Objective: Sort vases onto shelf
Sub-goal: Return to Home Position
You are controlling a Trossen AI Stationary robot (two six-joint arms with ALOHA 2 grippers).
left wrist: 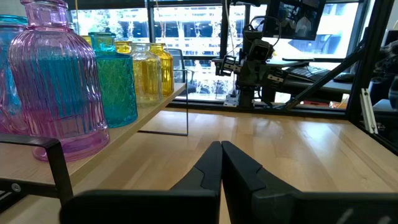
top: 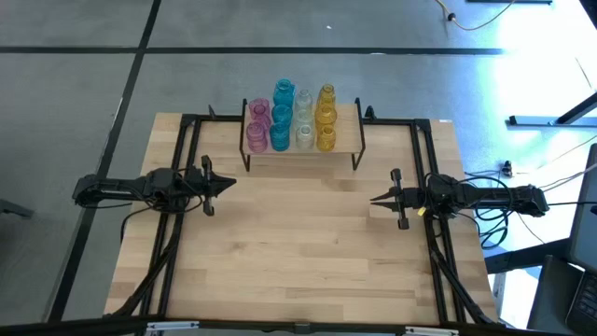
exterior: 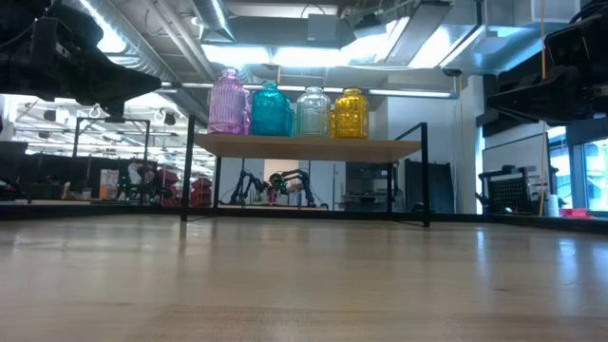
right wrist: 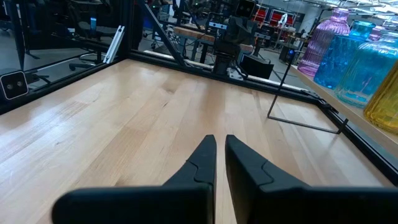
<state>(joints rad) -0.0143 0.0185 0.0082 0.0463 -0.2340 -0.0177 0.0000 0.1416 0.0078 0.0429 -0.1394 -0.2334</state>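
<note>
The shelf (top: 350, 140) stands on its thin black legs at the middle of the table's far edge. The vases sit upright on its board in colour rows: pink (top: 257, 126), teal (top: 282, 117), clear (top: 304, 121) and yellow (top: 326, 119). The low view shows the front four: pink (exterior: 228, 103), teal (exterior: 272, 109), clear (exterior: 313, 112) and yellow (exterior: 351, 113). My left gripper (top: 233, 184) waits shut at the table's left, level, pointing toward the middle. My right gripper (top: 373, 199) waits shut at the right, facing it. Both are clear of the shelf, with nothing between their fingers (left wrist: 211, 163) (right wrist: 205, 155).
A black metal frame (top: 187, 126) runs along the table's left, right and far sides, and the arms stand on it. Bare wooden tabletop (top: 298, 252) lies between the two grippers and the near edge. Cables (top: 490, 229) hang off the right side.
</note>
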